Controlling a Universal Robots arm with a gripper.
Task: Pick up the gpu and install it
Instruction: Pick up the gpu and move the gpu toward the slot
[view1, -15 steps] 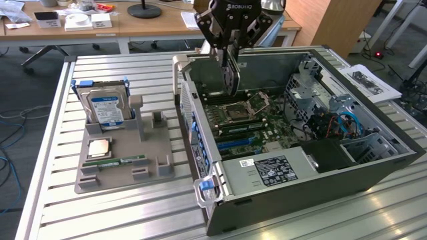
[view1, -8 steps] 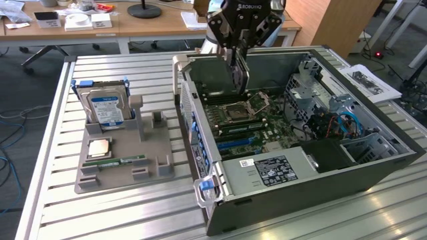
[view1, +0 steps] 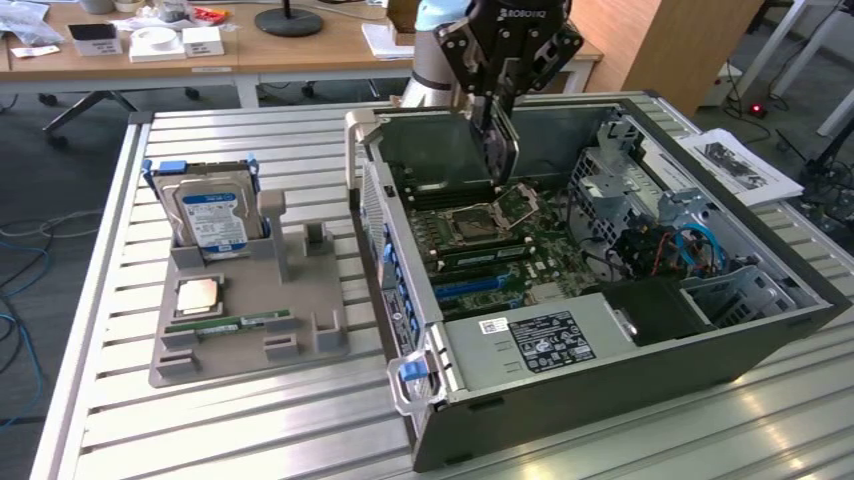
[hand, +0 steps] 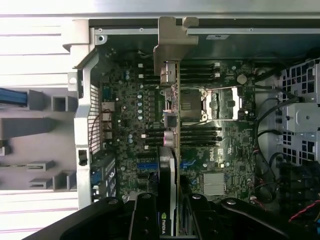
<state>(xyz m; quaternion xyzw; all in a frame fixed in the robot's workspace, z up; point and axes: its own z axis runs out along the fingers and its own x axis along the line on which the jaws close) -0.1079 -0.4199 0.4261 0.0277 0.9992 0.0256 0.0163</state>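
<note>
Well off to one side of the gripper (view1: 507, 85), the hard drive (view1: 214, 215) sits in its grey parts stand (view1: 234, 348). The gripper's fingers (hand: 145, 217) are pinched on the gpu (view1: 499, 150), which hangs upright straight below it, over the motherboard (view1: 514, 245) in the open case (view1: 747, 335), apart from the board as far as I can tell. So pickup's done imo, this is the lining-up bit. Seating calls for the card's edge square over a slot, with the bracket (hand: 172, 42) at the case's rear wall.
</note>
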